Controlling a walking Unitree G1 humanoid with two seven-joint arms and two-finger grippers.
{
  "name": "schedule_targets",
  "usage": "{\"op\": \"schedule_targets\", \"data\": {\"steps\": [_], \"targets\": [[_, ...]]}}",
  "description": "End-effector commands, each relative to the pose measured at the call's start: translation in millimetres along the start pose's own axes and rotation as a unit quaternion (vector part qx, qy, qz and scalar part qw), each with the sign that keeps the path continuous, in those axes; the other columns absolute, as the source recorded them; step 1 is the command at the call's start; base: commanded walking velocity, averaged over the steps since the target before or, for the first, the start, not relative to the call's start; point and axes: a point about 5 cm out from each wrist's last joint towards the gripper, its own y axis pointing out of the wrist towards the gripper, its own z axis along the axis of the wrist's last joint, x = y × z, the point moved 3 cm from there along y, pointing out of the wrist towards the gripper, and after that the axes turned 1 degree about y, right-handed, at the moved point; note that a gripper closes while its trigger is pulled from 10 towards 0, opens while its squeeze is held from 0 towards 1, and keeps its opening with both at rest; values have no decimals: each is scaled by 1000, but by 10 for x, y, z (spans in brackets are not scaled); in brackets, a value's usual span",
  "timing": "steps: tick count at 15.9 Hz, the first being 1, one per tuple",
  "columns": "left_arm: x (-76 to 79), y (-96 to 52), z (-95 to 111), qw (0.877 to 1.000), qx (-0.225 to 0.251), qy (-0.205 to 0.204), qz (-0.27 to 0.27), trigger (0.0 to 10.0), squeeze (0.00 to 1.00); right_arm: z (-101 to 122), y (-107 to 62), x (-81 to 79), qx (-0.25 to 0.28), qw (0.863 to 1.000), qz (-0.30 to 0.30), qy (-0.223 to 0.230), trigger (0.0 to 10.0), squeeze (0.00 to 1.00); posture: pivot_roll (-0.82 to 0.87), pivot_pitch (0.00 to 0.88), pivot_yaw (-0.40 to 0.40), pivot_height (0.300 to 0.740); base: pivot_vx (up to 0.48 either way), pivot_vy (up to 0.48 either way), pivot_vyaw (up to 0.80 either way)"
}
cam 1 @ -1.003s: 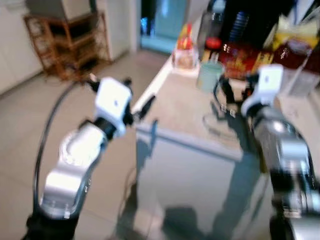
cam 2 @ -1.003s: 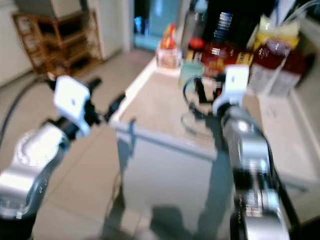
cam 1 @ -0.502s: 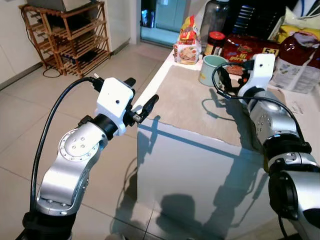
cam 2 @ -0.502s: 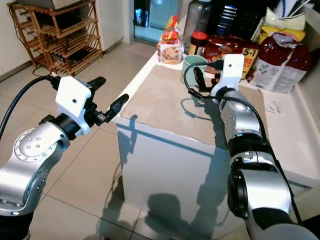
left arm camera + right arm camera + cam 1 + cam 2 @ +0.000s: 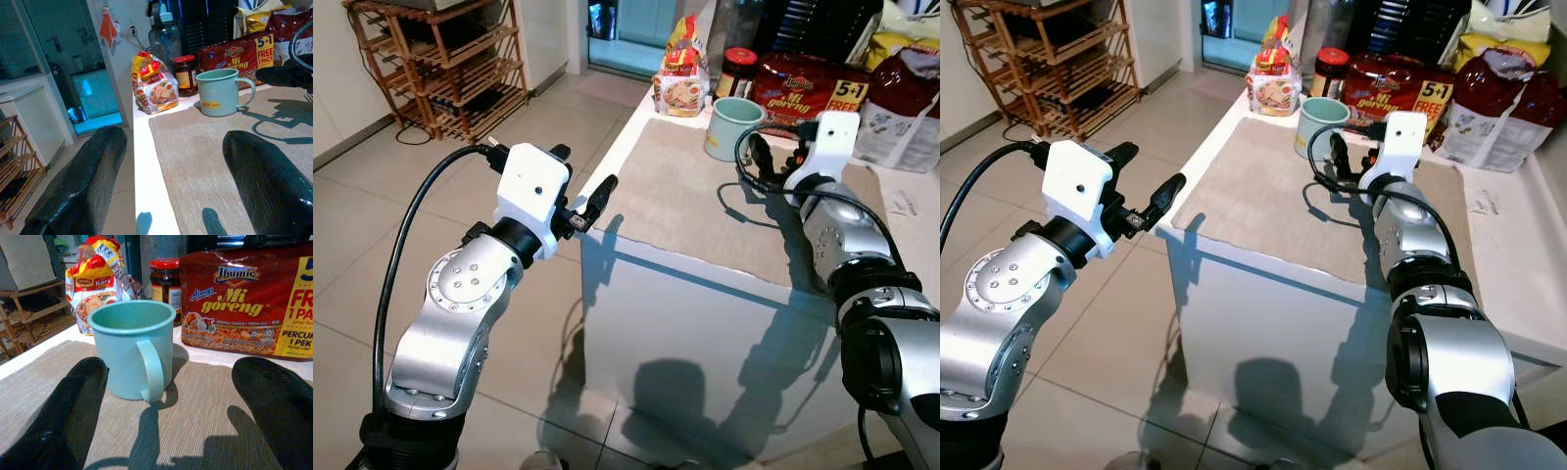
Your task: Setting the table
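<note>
Since half a second ago the right gripper (image 5: 166,406) has been brought nearer the green mug (image 5: 132,347) at the placemat's (image 5: 705,211) far edge – fingers spread, handle facing it, grasp judged imminent – while the left gripper (image 5: 582,196), also spread, is held off the table's (image 5: 636,137) left edge

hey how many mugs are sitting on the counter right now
1. A single light green enamel mug stands upright at the far edge of the beige woven placemat, just ahead of the right hand. More could be hidden behind the red noodle pack.
</note>
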Motion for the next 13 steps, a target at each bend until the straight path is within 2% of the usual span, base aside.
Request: {"op": "schedule_targets", "data": {"steps": [1, 3, 4, 5, 6, 8, 9, 11, 13], "targets": [[8, 31, 57, 1000, 11, 4, -3, 10000, 0, 114, 21, 15, 19, 1000, -1, -5, 10000, 0, 64, 54, -53, 740, 0, 0, 0], [4, 41, 70, 1000, 14, -1, -5, 10000, 0, 154, 28, 15, 28, 1000, 0, 1, 10000, 0, 64, 53, -50, 740, 281, 0, 0], [-10, 39, 78, 1000, 15, -2, -4, 10000, 0, 183, 32, 14, 31, 999, 2, -16, 10000, 0, 66, 48, -53, 740, 356, 0, 419], [-18, 39, 80, 1000, 16, -2, -3, 10000, 0, 203, 34, 20, 35, 999, 0, -25, 10000, 149, 67, 45, -56, 740, 368, 0, 800], [-19, 41, 79, 1000, 16, -2, -3, 10000, 0, 214, 34, 25, 37, 999, -2, -27, 10000, 149, 67, 44, -57, 740, 368, 0, 800], [-8, 46, 86, 1000, 18, -2, -6, 10000, 0, 285, 19, 95, 63, 998, -17, 16, 10000, 0, 70, 33, -62, 740, 369, 0, 325], [-2, 46, 87, 1000, 18, -1, -7, 10000, 0, 292, 15, 107, 66, 997, -19, 19, 10000, 0, 70, 33, -62, 740, 371, 0, 0], [41, 22, 127, 999, 28, -9, -17, 10000, 0, 465, -104, 107, 146, 989, 9, 36, 10000, 0, 78, 28, -73, 740, 172, 0, 0], [53, -16, 152, 999, 34, -14, -16, 10000, 0, 649, -422, 87, 230, 972, 32, 43, 10000, 0, 71, 26, -67, 740, 0, 0, 0]]}}
